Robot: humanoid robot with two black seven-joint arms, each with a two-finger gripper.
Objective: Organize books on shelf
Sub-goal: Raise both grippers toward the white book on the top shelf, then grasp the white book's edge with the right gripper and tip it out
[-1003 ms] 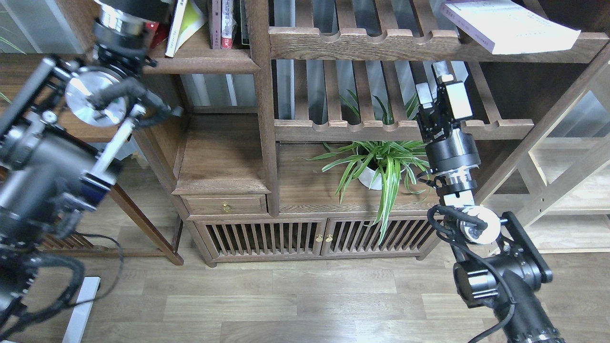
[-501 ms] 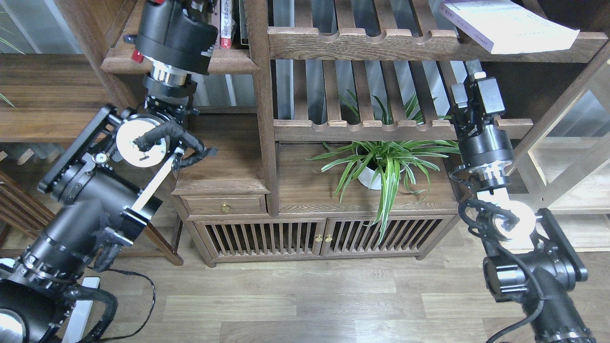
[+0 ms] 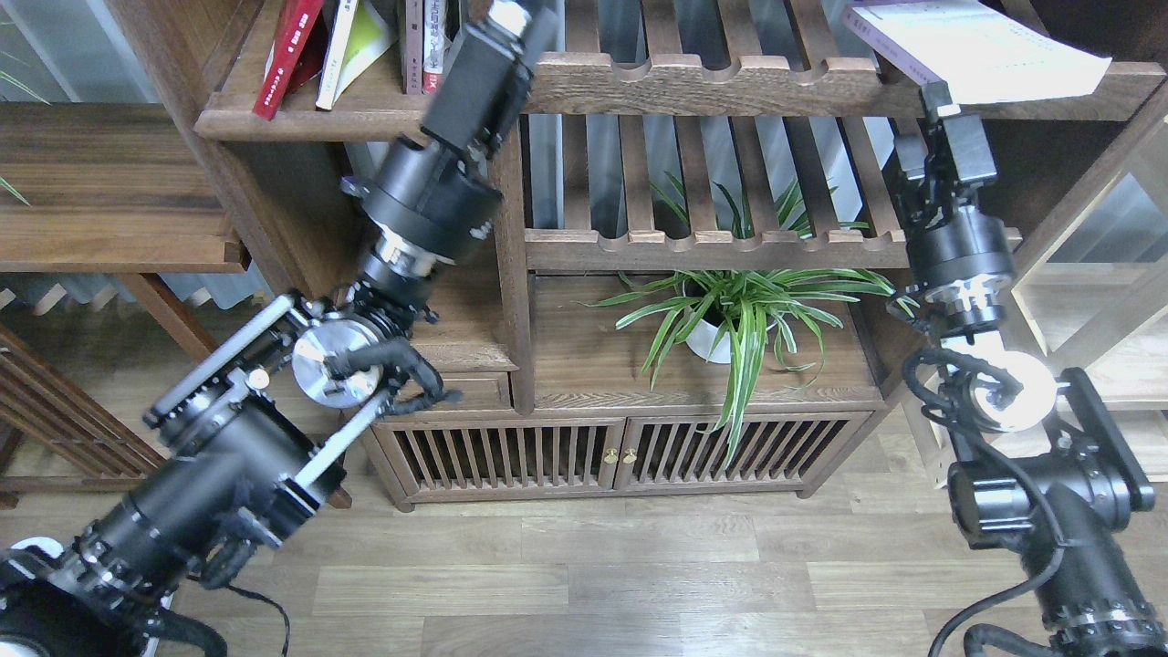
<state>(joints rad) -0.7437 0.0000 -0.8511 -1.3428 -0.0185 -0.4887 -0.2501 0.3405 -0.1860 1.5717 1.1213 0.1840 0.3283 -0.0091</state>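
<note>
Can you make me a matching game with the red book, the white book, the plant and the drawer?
Things:
1. red book
2. white book
3. plant
4. drawer

Places:
A. lying flat on the top slatted rack, right
B. in a white pot on the cabinet top
C. leaning on the plank shelf, top left
D. under the left compartment, partly behind the arm

Pairs: 1-C, 2-A, 3-B, 4-D
</note>
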